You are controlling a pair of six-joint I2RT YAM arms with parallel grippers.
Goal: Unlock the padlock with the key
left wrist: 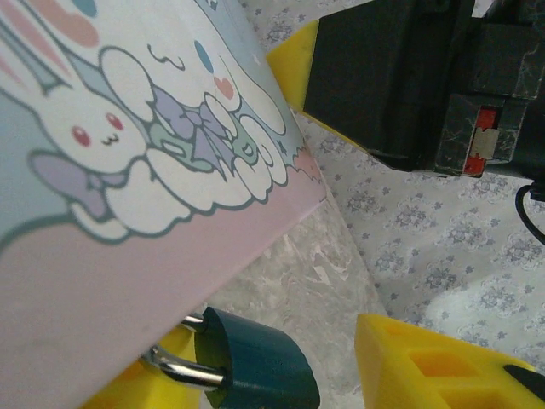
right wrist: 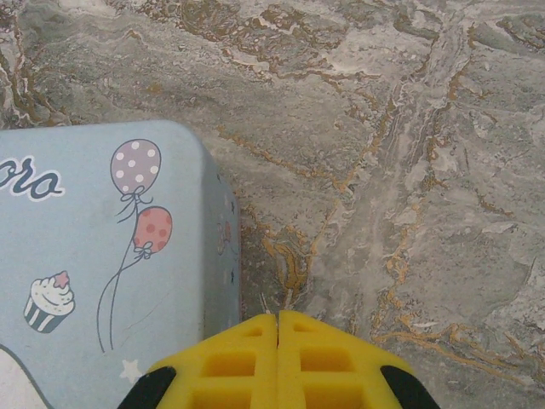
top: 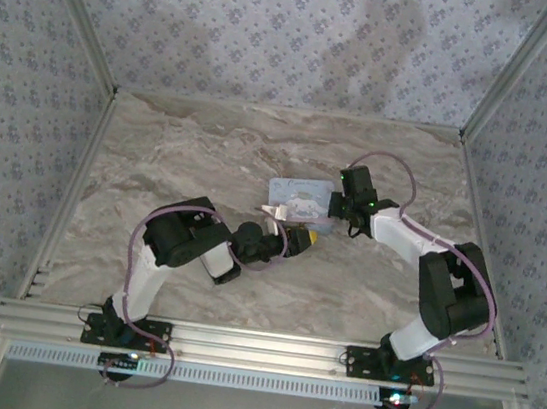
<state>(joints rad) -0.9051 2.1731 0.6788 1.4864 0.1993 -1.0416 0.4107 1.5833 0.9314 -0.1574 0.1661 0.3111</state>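
Note:
The padlock (left wrist: 255, 368) has a dark teal body and a silver shackle. It hangs by its shackle at the cartoon box's edge, between the yellow fingers (left wrist: 430, 366) of my left gripper (left wrist: 268, 339). It sits close against the left finger, and a gap separates it from the right finger. That gripper (top: 302, 236) is open, just below the pale blue cartoon box (top: 300, 198). My right gripper (right wrist: 278, 317) is shut, its fingers pressed together, low over the table beside the box's right edge (right wrist: 213, 247). The key is hidden from me.
The cartoon box (left wrist: 128, 170) hangs close over the padlock on its left side. The right arm's black wrist (left wrist: 392, 77) is near, just beyond the box. Patterned walls (top: 276, 33) and metal rails (top: 255, 348) bound the marble table (top: 191, 143).

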